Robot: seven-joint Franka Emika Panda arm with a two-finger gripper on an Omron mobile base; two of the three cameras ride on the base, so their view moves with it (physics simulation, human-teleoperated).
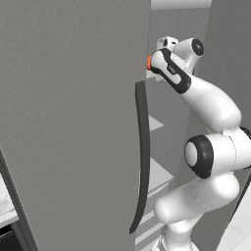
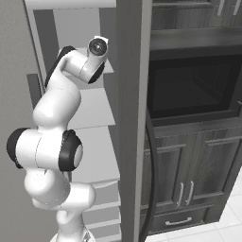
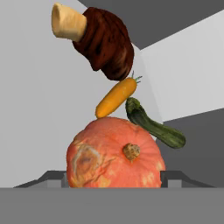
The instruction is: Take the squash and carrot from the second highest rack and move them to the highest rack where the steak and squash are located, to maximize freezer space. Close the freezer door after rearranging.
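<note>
Four foods crowd the hand view: a round orange squash (image 3: 116, 153) between the gripper (image 3: 116, 181) fingertips, jaws spread wide around it, apparently gripping; the smooth tapered carrot (image 3: 116, 97), a dark green zucchini (image 3: 154, 124), and a bone-in steak (image 3: 98, 39) beyond. The white arm (image 1: 206, 147) reaches up into the freezer (image 2: 85, 113), wrist bent past the matte-grey freezer door (image 1: 73, 122) with its curved dark handle (image 1: 142, 157).

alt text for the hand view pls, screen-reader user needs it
A round orange squash sits close up between the gripper fingertips, low in the frame. Beyond it on the pale-grey shelf lie a carrot, a dark green zucchini-like squash and a bone-in steak.
</note>
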